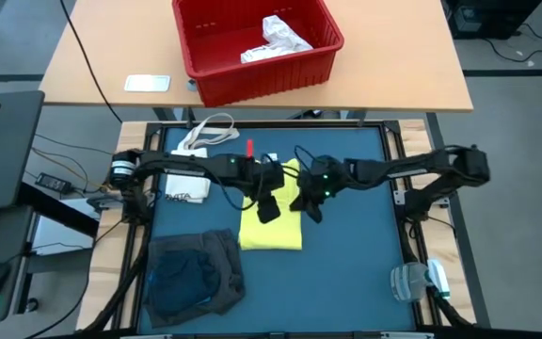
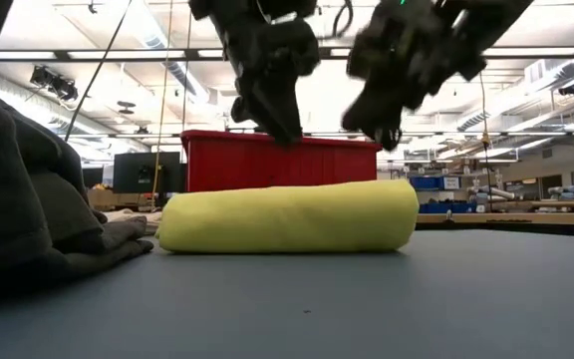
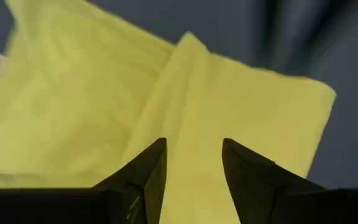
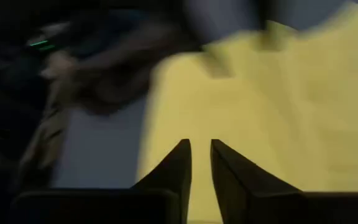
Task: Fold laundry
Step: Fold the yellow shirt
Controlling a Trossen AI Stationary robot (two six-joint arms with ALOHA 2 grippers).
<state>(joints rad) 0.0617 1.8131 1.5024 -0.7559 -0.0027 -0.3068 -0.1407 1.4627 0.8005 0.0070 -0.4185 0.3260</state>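
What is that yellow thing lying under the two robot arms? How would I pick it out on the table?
Look at the dark blue table below the red bin. Near its middle, under both arms, lies the yellow garment, folded into a flat rectangle. It is the only bright yellow item; the pile of dark grey and blue clothes lies beside it toward the table's front left corner.

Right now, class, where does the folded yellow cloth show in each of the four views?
High view: yellow cloth at the mat's middle, under both arms.
Low view: a long roll across the centre.
Left wrist view: fills most of the picture.
Right wrist view: fills the right side.
Shared landmark: the red bin behind it.
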